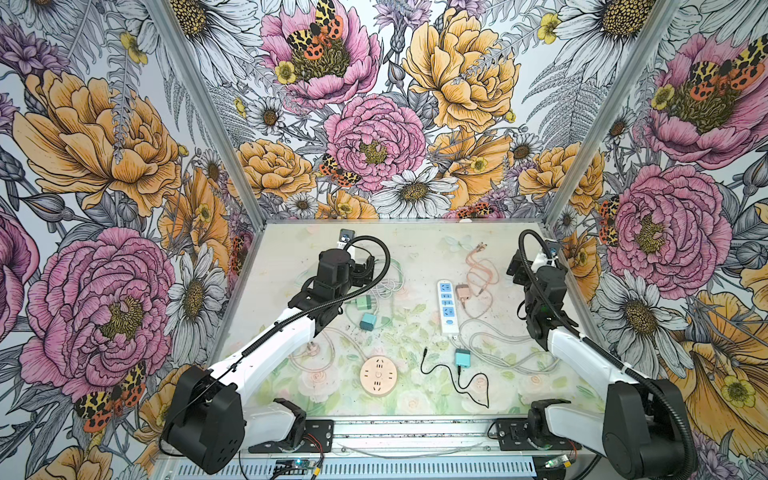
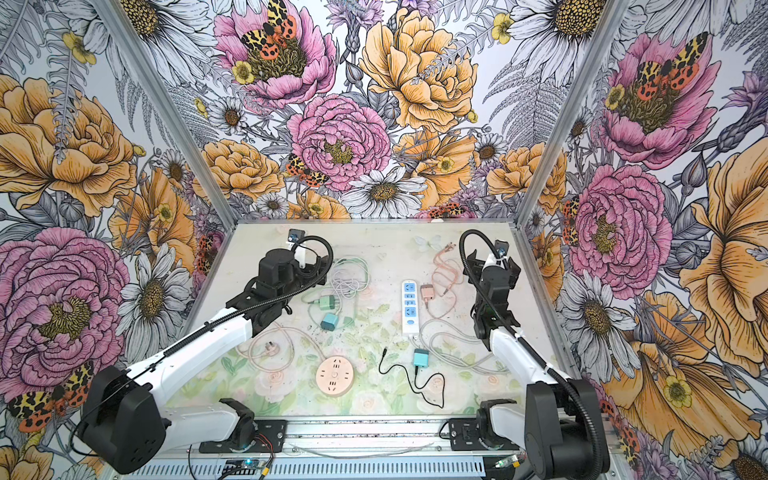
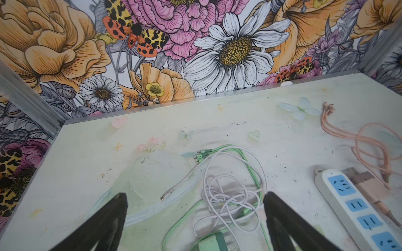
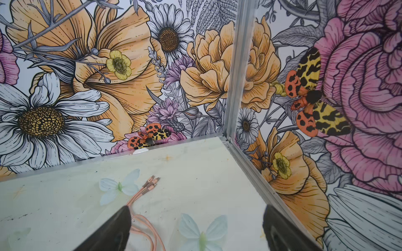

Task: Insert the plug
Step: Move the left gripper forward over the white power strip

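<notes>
Closest to us, the 2 arms are rising from the front rail, the left arm (image 1: 266,353) and the right arm (image 1: 582,353); just beyond them on the table (image 1: 415,249), a round peach socket (image 1: 378,376) is lying flat beside a loose black cable (image 1: 455,376).

We are seeing the white power strip (image 1: 447,307) lying lengthwise near the middle, its blue outlets facing up; a pink adapter (image 1: 462,292) is sitting just beside its right edge, with a pink cable (image 1: 478,266) looping away behind it; a teal adapter (image 1: 462,357) is lying near the strip's front end.

We are finding the green plug (image 1: 360,304) well to the left of the strip, not in any outlet, with a teal cube (image 1: 368,321) just in front of it.

In the left wrist view, the left gripper (image 3: 195,195) is hovering with its fingers spread wide, gripping nothing; the green plug (image 3: 212,243) and a tangle of white and green cables (image 3: 228,195) are lying below, between them.

We are seeing the right gripper (image 4: 198,208) spread wide too, holding nothing, over the far right corner.
</notes>
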`<state>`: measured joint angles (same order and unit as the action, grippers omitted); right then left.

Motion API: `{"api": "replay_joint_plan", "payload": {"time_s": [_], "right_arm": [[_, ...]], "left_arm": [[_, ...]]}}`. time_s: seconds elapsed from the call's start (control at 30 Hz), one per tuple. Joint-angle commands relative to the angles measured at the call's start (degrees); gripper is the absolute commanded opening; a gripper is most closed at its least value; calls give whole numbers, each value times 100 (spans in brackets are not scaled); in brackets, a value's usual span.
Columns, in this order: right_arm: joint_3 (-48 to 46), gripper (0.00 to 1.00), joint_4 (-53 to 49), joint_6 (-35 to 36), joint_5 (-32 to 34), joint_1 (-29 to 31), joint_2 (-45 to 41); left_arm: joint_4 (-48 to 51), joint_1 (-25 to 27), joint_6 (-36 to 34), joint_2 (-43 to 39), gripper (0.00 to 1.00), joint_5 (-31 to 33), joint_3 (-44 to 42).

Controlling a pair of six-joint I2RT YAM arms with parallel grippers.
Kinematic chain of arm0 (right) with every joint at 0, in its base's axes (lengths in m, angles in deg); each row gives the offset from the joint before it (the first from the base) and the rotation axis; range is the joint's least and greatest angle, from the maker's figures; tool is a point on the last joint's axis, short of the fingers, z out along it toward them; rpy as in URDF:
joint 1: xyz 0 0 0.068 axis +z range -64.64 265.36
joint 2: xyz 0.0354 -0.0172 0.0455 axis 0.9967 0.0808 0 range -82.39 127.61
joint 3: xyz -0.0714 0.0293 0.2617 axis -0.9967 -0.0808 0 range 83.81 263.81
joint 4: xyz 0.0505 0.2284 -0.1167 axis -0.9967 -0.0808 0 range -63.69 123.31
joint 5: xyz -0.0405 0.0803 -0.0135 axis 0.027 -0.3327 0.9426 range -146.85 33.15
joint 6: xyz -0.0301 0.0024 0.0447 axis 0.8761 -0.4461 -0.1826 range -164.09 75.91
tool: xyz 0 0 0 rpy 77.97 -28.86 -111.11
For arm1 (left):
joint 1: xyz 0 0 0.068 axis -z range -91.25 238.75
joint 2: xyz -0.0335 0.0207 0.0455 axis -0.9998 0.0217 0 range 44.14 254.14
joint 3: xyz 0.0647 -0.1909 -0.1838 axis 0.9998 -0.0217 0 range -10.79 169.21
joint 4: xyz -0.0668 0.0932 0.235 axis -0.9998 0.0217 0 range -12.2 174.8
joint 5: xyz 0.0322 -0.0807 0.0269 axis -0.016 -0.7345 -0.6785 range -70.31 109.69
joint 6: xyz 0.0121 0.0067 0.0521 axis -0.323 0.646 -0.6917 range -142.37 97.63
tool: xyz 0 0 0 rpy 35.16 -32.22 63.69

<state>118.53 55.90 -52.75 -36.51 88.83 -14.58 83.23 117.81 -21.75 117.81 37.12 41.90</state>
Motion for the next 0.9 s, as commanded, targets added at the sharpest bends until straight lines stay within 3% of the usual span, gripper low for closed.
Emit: {"api": "replay_joint_plan", "payload": {"time_s": [0.0, 0.17, 0.47, 0.57, 0.67, 0.87], "right_arm": [[500, 94, -1711, -535, -57, 58, -133], [890, 93, -2546, -882, -129, 57, -248], [1263, 87, -3023, -1307, -1286, 71, 78], [1241, 86, -3066, -1383, -1238, 75, 104], [1214, 86, -3132, -1386, -1129, 75, 90], [1196, 86, -3272, -1367, -963, 73, 66]], "left_arm": [[726, 187, 230, 291, 99, -249, 411], [763, 475, 389, 589, 99, -792, 657], [618, 1001, 1085, 1457, 95, -1076, 1158], [625, 1298, 1564, 1872, 98, -1134, 1420], [697, 1559, 2072, 2331, 92, -1320, 1742], [1377, 2043, 2390, 3334, 91, -1266, 2597]]}}
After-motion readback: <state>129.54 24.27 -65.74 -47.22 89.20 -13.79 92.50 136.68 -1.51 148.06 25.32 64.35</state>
